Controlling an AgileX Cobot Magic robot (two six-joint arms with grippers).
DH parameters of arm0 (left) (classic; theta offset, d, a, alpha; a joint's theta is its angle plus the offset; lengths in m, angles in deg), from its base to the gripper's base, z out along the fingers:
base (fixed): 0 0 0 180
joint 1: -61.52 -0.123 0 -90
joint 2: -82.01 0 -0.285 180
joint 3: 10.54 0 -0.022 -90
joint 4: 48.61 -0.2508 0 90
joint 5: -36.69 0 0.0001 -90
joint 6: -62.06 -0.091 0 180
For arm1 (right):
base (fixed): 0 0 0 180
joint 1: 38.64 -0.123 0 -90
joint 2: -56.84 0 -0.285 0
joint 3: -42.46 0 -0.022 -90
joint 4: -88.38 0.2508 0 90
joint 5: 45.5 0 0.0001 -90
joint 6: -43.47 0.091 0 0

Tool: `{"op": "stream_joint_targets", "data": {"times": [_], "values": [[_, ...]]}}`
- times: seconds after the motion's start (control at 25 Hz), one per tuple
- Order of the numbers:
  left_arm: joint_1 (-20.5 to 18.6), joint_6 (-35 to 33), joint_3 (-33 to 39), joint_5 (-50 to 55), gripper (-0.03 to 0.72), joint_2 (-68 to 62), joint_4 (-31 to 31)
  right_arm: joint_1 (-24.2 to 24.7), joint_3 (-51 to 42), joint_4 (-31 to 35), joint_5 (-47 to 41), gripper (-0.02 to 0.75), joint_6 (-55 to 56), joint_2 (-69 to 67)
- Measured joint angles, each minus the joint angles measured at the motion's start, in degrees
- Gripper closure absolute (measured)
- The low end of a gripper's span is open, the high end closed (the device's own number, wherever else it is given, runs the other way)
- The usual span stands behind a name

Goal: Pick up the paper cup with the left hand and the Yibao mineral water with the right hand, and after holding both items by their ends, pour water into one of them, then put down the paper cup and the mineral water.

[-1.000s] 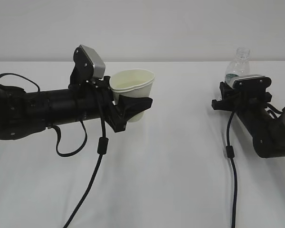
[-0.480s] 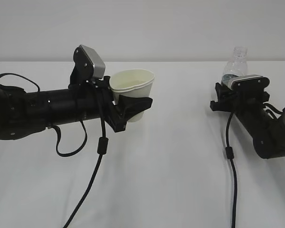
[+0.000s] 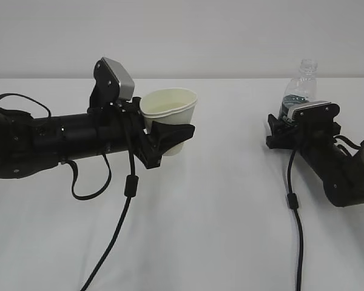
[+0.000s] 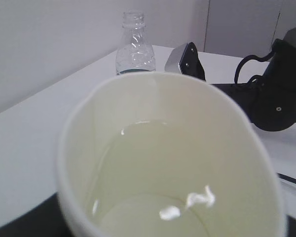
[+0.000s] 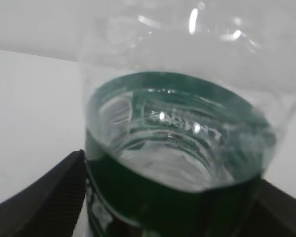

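**Item 1: the paper cup** (image 3: 170, 115). Held above the table (image 3: 206, 230), left of its middle, by the left hand (image 3: 164, 136), whose jaws clasp the lower wall from both sides. The rim is pressed out of round. Contents: a shallow pool of clear water, seen in the left wrist view, well below the rim. The cup sits close to upright.

**Item 2: the Yibao mineral water** (image 3: 298, 91). Stands toward the far right part of the table, upright, with no cap visible. Contents: water up to about the green label band. The right hand (image 3: 282, 130) lies low in front of and beside it, with a jaw on each side of the base. In the right wrist view the jaws stand apart from the bottle's wall, so they appear released, though whether either touches cannot be told.

**Risks, judged:**
- The squeezed cup could buckle further or slip, spilling water when it is lowered.
- A tilt of the left wrist on the way down would slop water over the low side of the rim.
- The right hand, drawing back, could catch the light, uncapped bottle and tip it toward the table's right edge.
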Motion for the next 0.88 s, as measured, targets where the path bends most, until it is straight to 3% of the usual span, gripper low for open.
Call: {"op": "stream_joint_targets", "data": {"times": [0.88], "values": [[0.0, 0.0, 0.0, 0.2, 0.291, 0.0, 0.0, 0.0, -5.2, 0.0, -0.1, 0.145, 0.6, 3.1]]}}
